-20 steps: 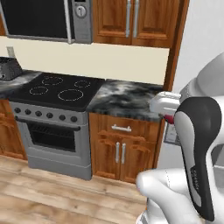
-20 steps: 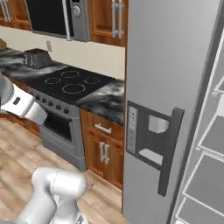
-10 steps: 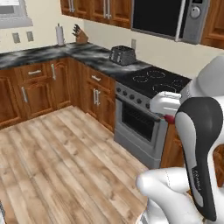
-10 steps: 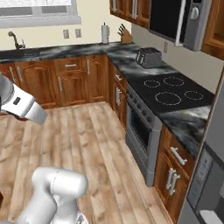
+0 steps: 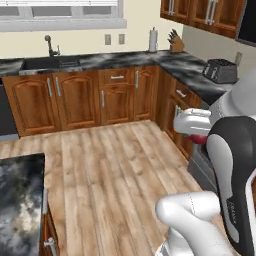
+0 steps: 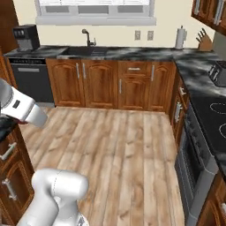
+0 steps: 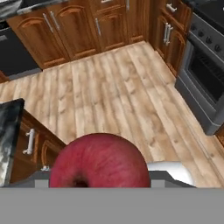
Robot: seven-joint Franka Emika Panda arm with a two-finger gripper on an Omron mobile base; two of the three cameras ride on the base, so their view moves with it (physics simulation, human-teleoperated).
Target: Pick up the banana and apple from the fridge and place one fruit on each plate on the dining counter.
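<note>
The claw [image 5: 197, 134] grips the apple [image 7: 99, 161], which sits at the bottom centre of the hand view. It seems the carrying step. Next, the tabletop [image 5: 20, 200] at lower left must be reached, and a plate found.

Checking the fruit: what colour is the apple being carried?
Dark red apple, clearest in the hand view.

Even, bright rendered light is falling across all three views — no hard shadows are showing on the wooden floor [image 6: 119, 145]. The window [image 6: 95, 9] is glowing pale. Textures are looking soft and slightly blurred — the apple [image 7: 99, 162] is filling the hand view's foreground, coarse.
</note>
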